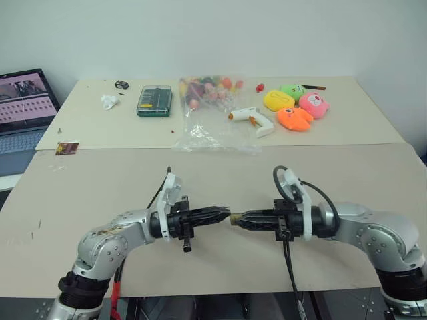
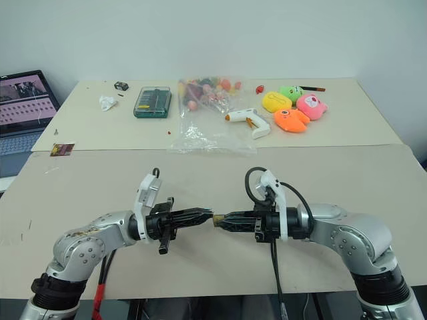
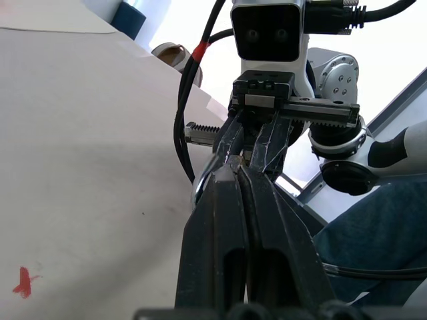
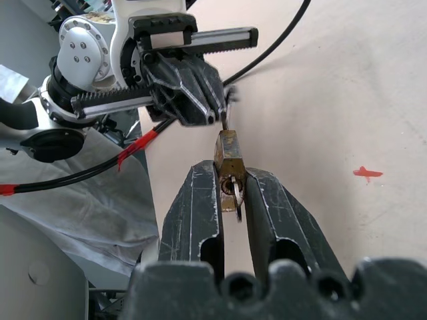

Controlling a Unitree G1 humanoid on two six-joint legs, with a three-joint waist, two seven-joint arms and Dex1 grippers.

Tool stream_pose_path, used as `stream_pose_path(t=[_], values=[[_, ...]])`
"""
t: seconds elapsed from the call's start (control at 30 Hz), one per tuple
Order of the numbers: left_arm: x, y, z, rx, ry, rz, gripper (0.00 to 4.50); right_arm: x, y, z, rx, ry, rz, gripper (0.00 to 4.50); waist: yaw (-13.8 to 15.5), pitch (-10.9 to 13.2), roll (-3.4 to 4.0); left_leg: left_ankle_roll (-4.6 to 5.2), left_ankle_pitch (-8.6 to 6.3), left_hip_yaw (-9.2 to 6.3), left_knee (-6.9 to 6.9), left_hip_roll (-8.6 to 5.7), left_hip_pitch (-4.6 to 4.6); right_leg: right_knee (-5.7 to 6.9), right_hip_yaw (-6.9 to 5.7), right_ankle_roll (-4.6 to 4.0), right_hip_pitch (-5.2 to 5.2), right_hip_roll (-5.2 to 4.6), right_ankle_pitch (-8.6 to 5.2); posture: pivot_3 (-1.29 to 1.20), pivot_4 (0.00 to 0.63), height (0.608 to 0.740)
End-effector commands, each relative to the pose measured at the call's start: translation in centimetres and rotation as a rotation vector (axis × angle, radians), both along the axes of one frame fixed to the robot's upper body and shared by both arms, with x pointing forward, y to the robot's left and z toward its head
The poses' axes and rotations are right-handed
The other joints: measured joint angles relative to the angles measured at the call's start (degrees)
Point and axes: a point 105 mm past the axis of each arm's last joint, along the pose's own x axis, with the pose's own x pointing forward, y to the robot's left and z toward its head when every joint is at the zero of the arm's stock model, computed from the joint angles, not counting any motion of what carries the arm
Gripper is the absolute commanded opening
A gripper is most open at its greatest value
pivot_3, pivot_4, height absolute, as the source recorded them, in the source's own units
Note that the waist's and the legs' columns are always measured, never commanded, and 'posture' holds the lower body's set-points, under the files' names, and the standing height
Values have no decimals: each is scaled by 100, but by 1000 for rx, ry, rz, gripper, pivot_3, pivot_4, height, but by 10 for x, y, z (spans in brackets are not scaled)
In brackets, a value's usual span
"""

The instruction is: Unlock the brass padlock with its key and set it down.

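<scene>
Over the front of the tan table (image 1: pixel 100 193), both grippers meet tip to tip. My right gripper (image 4: pixel 230 177) is shut on the brass padlock (image 4: pixel 228 152), whose silvery shackle (image 4: pixel 231 187) lies back between the fingers. The lock's body pokes out toward the left gripper (image 4: pixel 217 115). That gripper is shut on the thin key (image 4: pixel 225 123), which reaches the padlock's free end. In the head views the padlock (image 1: pixel 234 217) shows as a small gold speck between the left gripper (image 1: pixel 225 215) and right gripper (image 1: pixel 241 218), held above the table.
Along the far side of the table lie a green bit case (image 1: pixel 155 101), a clear bag of colourful pieces (image 1: pixel 207 93), a white glue gun (image 1: pixel 253 118) and plush toys (image 1: pixel 297 107). A laptop (image 1: pixel 23 107) stands at the far left. A red cross (image 4: pixel 367 173) marks the tabletop.
</scene>
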Motion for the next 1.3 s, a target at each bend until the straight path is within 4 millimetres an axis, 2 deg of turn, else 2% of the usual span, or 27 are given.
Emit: stream_pose_path(t=[0.03, 0.1, 0.2, 0.37, 0.5, 0.6, 0.7, 0.83, 0.97, 1.03, 1.07, 1.17, 1.3], values=[[0, 5, 17, 5, -75, 8, 114, 10, -17, 5, 21, -12, -39, 112, 3, 0, 0, 0, 0, 0, 0, 0, 0, 0, 0, 0, 1, 0, 0, 0, 150, 740], [1, 9, 21, 17, -98, 22, 114, 14, -23, 3, 15, 3, -50, 112, 4, 0, 0, 0, 0, 0, 0, 0, 0, 1, 0, 0, 0, 0, 0, 0, 150, 740], [5, 16, 22, 45, -131, 60, 864, 20, -26, 3, 17, 13, -53, 112, -13, 0, 0, 0, 0, 0, -1, 0, 0, 0, 0, 0, -1, 0, 0, 0, 150, 740], [11, 35, 18, 145, -253, 127, 2636, 30, -22, 4, 26, 50, -45, 112, -19, 0, 0, -1, 0, 4, -1, 1, 0, 0, 2, -1, -1, 0, 0, 0, 150, 740], [21, 54, 14, 301, -518, 205, 4264, 45, -15, 7, 21, 105, -52, 112, -11, 0, 0, -2, 1, 7, -4, 3, -1, -7, 3, -6, -2, 0, 3, 0, 150, 740], [17, 55, 8, 377, -628, 209, 4388, 56, -13, 7, 25, 193, -81, 112, -10, 0, 0, -2, 1, 8, -7, 4, -2, -10, 5, -7, -3, -1, 4, 0, 150, 740], [1, 46, 5, 375, -720, 184, 4388, 54, -8, -8, -15, 340, -75, 112, 3, 0, 0, 2, -2, 8, -8, 6, -4, -12, 5, -9, -6, -1, 5, 0, 150, 740], [-7, 40, -2, 344, -695, 238, 4388, 52, -5, -34, -123, 435, -75, 112, 20, 0, 0, 9, -6, 7, -7, 3, -9, -12, 3, -8, -8, -4, 6, 0, 150, 740], [-14, 34, -10, 332, -664, 268, 4388, 52, -5, -53, -204, 431, -71, 112, 6, 0, 1, 9, -6, 9, -5, 3, -7, -11, 3, -7, -7, -4, 6, 0, 150, 740], [-15, 33, -11, 324, -653, 285, 4500, 56, -6, -53, -194, 458, -85, 1115, 6, 0, 0, 7, -5, 10, -5, 4, -7, -10, 2, -7, -7, -3, 6, 0, 150, 740], [-15, 32, -11, 323, -651, 290, 4500, 57, -7, -52, -185, 468, -91, 1254, 6, 0, 0, 6, -4, 10, -4, 5, -4, -9, 2, -7, -4, -2, 6, 0, 150, 740], [-16, 30, -12, 311, -633, 299, 4500, 60, -17, -52, -201, 453, -103, 2351, 6, 0, 1, 3, -2, 9, -4, 5, -2, -7, 2, -6, -2, -2, 7, 0, 150, 740], [-14, 29, -16, 308, -566, 295, 4500, 67, -59, -49, -266, 398, -173, 3670, 28, 0, 1, 6, -4, 9, -3, 1, -2, -9, 0, -4, 1, -2, 8, 0, 150, 740]])
